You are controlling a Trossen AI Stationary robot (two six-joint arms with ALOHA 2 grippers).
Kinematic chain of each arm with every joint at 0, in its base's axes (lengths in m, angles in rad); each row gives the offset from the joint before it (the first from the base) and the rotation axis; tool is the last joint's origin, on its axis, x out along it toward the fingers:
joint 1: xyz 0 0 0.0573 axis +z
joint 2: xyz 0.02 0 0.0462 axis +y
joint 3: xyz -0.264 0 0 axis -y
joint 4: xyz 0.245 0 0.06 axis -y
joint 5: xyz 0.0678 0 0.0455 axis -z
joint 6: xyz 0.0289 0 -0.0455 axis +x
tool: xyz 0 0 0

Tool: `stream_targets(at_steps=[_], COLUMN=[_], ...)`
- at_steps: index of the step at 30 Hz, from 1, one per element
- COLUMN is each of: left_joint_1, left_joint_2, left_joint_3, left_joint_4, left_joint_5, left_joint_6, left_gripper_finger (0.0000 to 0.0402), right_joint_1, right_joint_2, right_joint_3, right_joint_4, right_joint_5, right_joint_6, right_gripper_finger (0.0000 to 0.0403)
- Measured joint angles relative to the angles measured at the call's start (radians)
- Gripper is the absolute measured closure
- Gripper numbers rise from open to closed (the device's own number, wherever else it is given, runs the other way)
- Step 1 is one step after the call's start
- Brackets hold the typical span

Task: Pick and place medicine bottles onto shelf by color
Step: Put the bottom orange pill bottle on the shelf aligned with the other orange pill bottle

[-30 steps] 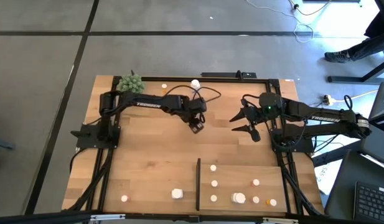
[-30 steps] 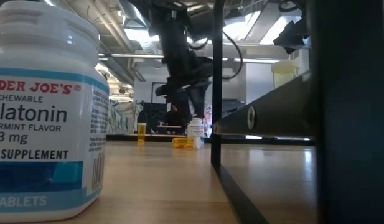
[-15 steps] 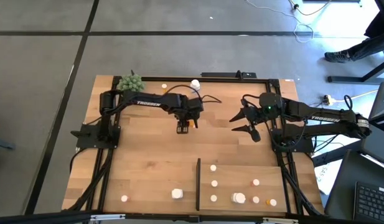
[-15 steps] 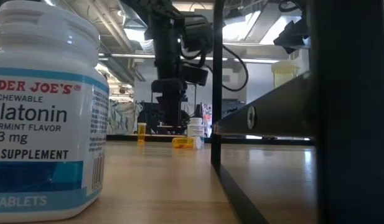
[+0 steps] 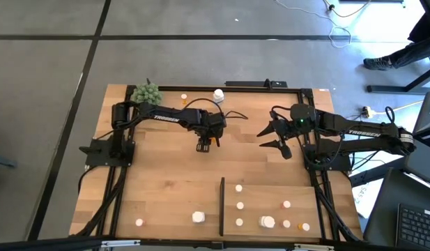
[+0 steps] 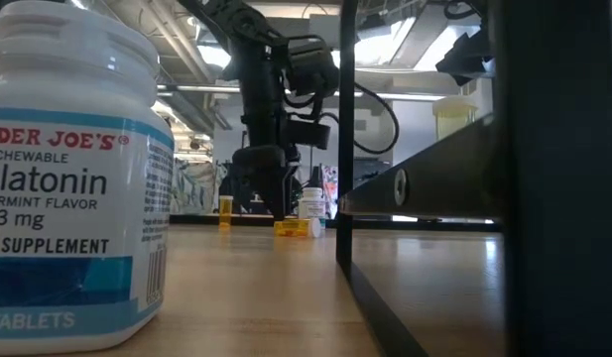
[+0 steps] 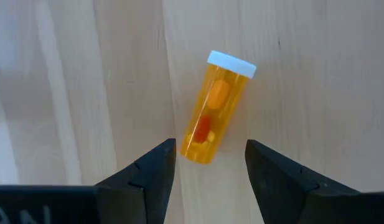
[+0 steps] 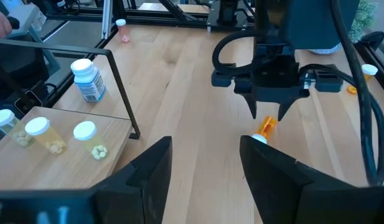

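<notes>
An orange medicine bottle with a white cap lies on its side on the wooden table, near the middle; the low view shows it too. My left gripper hovers open just above it, pointing steeply down, and the bottle's bottom end lies between the fingertips without touching them. In the high view this gripper is left of the table's centre. My right gripper waits open in the air at the right. The shelf at the near right carries several bottles.
A large white melatonin bottle stands near the table's front edge, with a small bottle left of it. At the far edge are a white bottle, an orange one and a green plant ball.
My left gripper has moved toward the table's left edge and sunk toward the lying orange bottle, rolling about its own axis as it went. Its fingers have stayed open. The bottle has not moved.
</notes>
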Motion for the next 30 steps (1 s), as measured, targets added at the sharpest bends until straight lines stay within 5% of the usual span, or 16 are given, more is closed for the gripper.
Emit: stream_targets(at_steps=[30], left_joint_1=[0.018], left_joint_2=[0.067], left_joint_3=[0.002], left_joint_4=[0.058], left_joint_5=[0.038], left_joint_6=[0.024], left_gripper_finger=[0.0214], right_joint_1=[0.000], right_joint_2=[0.000], right_joint_3=[0.000], right_joint_4=[0.000], right_joint_5=[0.000], right_joint_6=[0.000], right_gripper_finger=[0.0211])
